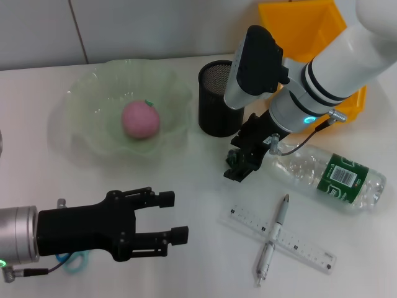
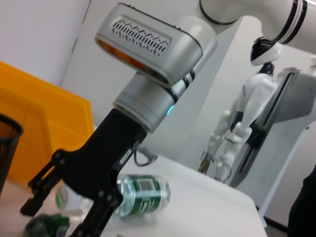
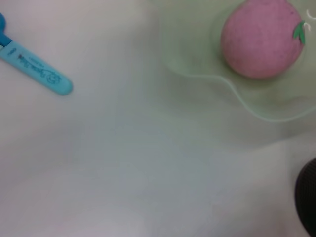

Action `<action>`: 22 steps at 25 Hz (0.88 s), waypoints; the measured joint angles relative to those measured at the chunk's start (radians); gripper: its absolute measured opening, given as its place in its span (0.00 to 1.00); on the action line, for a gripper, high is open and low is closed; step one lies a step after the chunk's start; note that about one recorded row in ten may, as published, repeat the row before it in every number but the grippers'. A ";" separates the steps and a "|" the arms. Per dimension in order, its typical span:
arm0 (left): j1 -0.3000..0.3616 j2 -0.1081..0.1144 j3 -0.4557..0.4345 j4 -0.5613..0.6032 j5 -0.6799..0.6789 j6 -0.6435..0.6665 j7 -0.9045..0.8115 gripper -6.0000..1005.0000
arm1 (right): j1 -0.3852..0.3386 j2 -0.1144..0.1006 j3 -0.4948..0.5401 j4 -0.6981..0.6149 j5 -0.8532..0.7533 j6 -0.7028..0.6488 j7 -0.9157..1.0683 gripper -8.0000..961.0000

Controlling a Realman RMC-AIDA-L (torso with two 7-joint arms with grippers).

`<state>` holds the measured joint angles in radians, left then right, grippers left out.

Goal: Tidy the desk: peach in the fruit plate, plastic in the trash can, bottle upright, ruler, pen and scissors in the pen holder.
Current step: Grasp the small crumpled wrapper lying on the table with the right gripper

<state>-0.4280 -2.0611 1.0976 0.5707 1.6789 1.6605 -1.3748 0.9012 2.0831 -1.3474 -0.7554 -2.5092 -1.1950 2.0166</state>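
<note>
Nearest the robot, the left gripper (image 1: pixel 167 231) hovers low over the white desk (image 1: pixel 198 186) with its black fingers apart and empty, and the light-blue scissors handles (image 1: pixel 73 261) peek out from under its wrist. A little further out on the right, the silver pen (image 1: pixel 273 239) lies crossed on top of the clear plastic ruler (image 1: pixel 282 239). Beyond them the clear plastic bottle with the green label (image 1: pixel 329 177) lies on its side, its long axis running across the desk with the neck end pointing toward the right gripper (image 1: pixel 245 162), whose dark fingers look parted just beside that end, though I can't be sure they touch it. The right arm is plainly the nearer one for standing the bottle up. Further back, the pink peach (image 1: pixel 140 119) already sits in the pale green glass fruit plate (image 1: pixel 80 102), the black mesh pen holder (image 1: pixel 214 105) stands beside it, and the yellow bin (image 1: pixel 304 28) is farthest off.
</note>
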 joint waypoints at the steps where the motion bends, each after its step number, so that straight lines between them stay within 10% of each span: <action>1: 0.000 0.001 -0.001 0.000 0.006 -0.003 -0.002 0.80 | 0.001 0.000 0.000 0.004 0.000 0.001 0.000 0.79; 22: 0.030 0.042 -0.030 0.073 0.102 -0.123 -0.093 0.80 | 0.005 0.000 -0.003 0.007 0.000 0.001 0.002 0.76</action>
<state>-0.3984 -2.0193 1.0680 0.6433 1.7804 1.5380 -1.4674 0.9064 2.0831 -1.3500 -0.7488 -2.5093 -1.1938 2.0187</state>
